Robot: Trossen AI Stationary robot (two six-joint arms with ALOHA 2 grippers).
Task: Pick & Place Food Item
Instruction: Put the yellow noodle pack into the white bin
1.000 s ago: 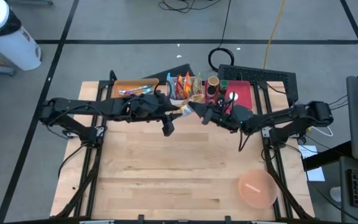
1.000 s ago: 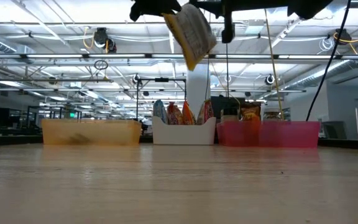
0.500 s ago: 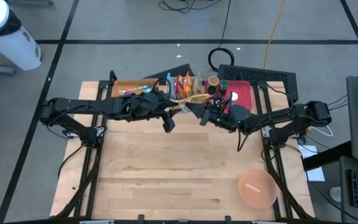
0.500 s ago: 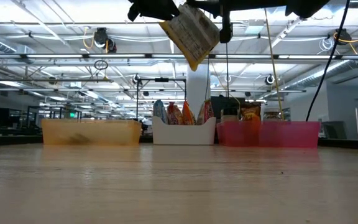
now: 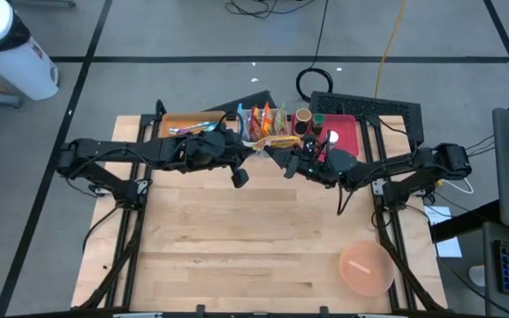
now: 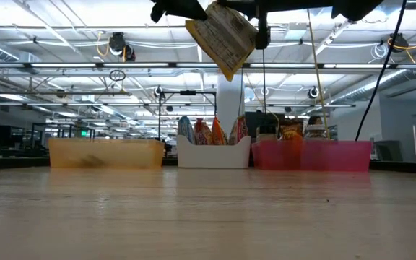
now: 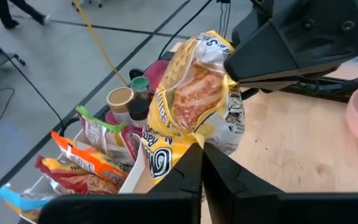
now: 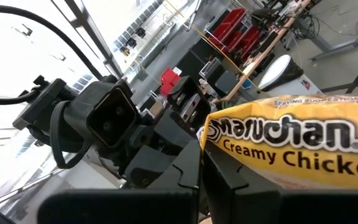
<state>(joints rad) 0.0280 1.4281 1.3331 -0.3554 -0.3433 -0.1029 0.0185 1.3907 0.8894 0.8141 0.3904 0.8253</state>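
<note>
Now clamped on noodle packet [image 7: 194, 102] by left gripper [image 7: 202, 163], jaws previously apart. Also pinched by right gripper [image 8: 201, 163], high above table [image 5: 237, 247], near white bin [image 6: 214, 153].

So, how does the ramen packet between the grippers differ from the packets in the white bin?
The ramen packet hangs high above the table, gripped at opposite ends by the left gripper and right gripper; the snack packets stand in the white bin, untouched. It is yellow; they are of mixed colours. All are sealed food packets.
</note>
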